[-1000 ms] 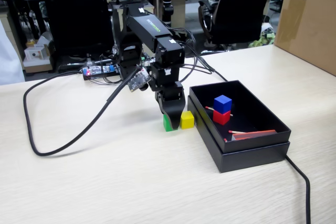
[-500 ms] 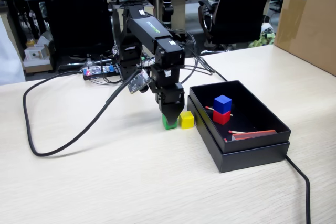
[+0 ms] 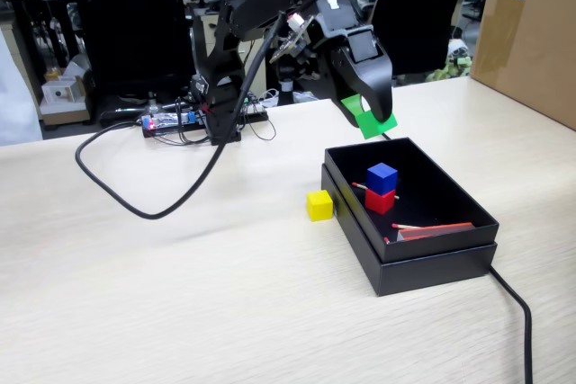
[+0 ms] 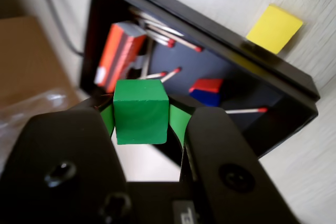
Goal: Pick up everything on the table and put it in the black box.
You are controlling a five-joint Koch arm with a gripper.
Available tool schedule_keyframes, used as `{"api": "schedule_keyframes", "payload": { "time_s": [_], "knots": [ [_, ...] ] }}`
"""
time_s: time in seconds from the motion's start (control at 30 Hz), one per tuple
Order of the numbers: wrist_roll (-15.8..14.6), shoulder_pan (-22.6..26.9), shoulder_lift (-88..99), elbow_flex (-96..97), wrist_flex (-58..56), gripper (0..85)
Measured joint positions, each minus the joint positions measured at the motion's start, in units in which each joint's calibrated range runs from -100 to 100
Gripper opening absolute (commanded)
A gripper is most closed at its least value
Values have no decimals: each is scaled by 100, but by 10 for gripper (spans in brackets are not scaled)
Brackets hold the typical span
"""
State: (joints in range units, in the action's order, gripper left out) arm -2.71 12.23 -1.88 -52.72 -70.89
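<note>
The green cube (image 4: pixel 140 111) was pinched between the two jaws of the gripper (image 4: pixel 142 116), whose inner faces were lined green; the wrist view showed both side faces of the cube pressed by that lining, with the cube's front and top faces bare. In the fixed view the same green cube (image 3: pixel 372 120) hung in the air under the gripper (image 3: pixel 369 119), above the far rim of the black box (image 3: pixel 432 258) and clear of the table (image 3: pixel 180 294). That view did not show how the jaws met the cube; the wrist view did.

The yellow cube (image 3: pixel 319 205) sat on the table just beside the near-left wall of the box as the fixed view had it, outside it. In the wrist view the yellow cube (image 4: pixel 274 29) appeared beyond the box's rim, upper right.

Inside the box the blue cube (image 3: pixel 382 177) rested on top of the red cube (image 3: pixel 379 200); the wrist view showed the red cube (image 4: pixel 209 84) and blue cube (image 4: pixel 208 97) touching. Both views made out several red-tipped sticks (image 4: pixel 163 26) scattered on the box floor, and an orange-red flat packet (image 4: pixel 119 53) lying near one end wall. The fixed view showed that packet (image 3: pixel 436 230) at the near right end.

A thick black cable (image 3: pixel 135 204) looped across the table left of the arm, and a brown carton (image 3: pixel 531 33) stood at the right edge.
</note>
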Motion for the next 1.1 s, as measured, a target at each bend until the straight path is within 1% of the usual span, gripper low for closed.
{"api": "schedule_keyframes", "payload": {
  "time_s": [0.07, 0.13, 0.77, 0.8, 0.87, 0.97, 1.0, 1.07, 1.1],
  "knots": [
    [-20, 44, -790, -73, 0, 72],
    [-59, 44, -1087, -73, 0, 72],
    [-73, 68, -2343, 274, 15, 80],
    [-88, 73, -2395, 292, 31, 98],
    [-98, 73, -2472, 338, 39, 193],
    [-98, 83, -2498, 484, 62, 299],
    [-98, 83, -2498, 557, 62, 364],
    [-98, 83, -2498, 602, 62, 412],
    [-98, 83, -2472, 630, 70, 418]
  ]
}}
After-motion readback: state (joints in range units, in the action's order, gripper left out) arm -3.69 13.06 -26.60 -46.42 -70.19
